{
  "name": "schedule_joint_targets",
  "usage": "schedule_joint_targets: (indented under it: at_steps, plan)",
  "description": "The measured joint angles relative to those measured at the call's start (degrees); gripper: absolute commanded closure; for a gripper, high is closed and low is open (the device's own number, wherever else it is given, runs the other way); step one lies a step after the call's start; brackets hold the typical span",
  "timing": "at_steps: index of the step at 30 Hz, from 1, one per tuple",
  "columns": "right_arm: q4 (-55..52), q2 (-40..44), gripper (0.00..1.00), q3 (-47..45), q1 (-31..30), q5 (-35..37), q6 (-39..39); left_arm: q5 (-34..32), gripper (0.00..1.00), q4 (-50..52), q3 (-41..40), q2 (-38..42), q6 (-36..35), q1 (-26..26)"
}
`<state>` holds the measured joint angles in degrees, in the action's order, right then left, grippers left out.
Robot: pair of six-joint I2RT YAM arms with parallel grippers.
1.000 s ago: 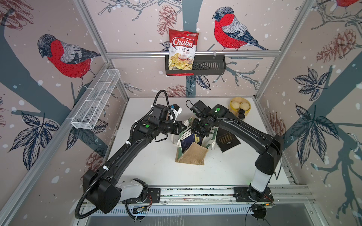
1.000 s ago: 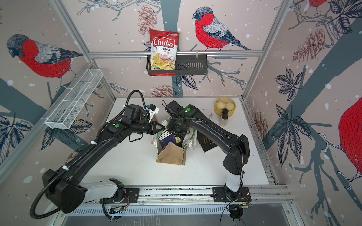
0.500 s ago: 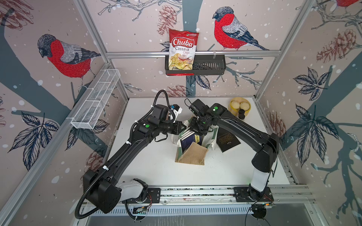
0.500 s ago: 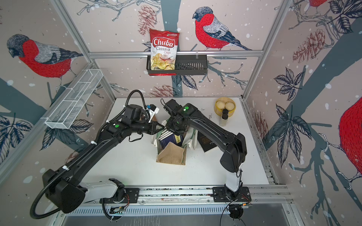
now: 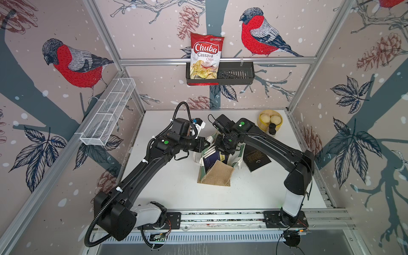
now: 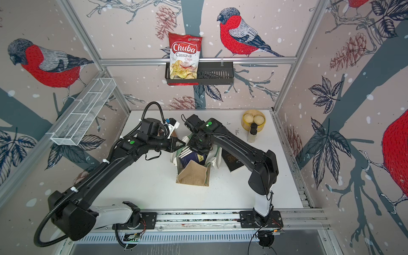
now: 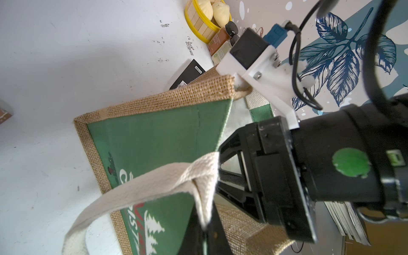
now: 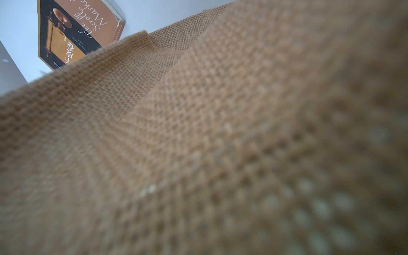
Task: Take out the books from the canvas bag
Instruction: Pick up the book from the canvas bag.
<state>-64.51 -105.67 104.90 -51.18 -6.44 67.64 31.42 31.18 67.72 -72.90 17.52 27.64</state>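
Inside the canvas bag (image 5: 217, 176) — books (image 5: 212, 160); left end effector (image 5: 204, 144) clamps its rim.

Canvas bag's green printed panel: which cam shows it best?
Left wrist. The green panel of the canvas bag fills mid-frame, its white lettering partly behind a handle. In both top views the bag shows only thin green slivers beside its burlap. Right wrist: only tan burlap, no green.
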Motion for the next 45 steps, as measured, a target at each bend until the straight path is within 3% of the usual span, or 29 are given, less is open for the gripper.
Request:
schedule_joint_targets:
  at_steps: [19, 23, 34, 45]
  plan:
    - [2.95, -0.28, 0.69, -2.62, 0.55, 0.24, 0.17, 0.04, 1.00, -0.50, -0.61, 0.00, -0.02, 0.00]
    - [4.04, 0.85, 0.73, -4.52, 0.61, 0.17, 0.17, 0.33, 1.00, -0.50, -0.63, -0.11, -0.04, 0.00]
    - [3.43, 5.05, 0.97, -6.82, 0.74, 0.61, 0.13, -0.31, 1.00, -0.39, -0.11, -0.52, -1.38, 0.00]
    - [1.42, 5.92, 1.00, -1.53, 1.09, 0.87, -0.24, -8.57, 1.00, 3.41, 2.01, -0.11, -5.81, -0.15]
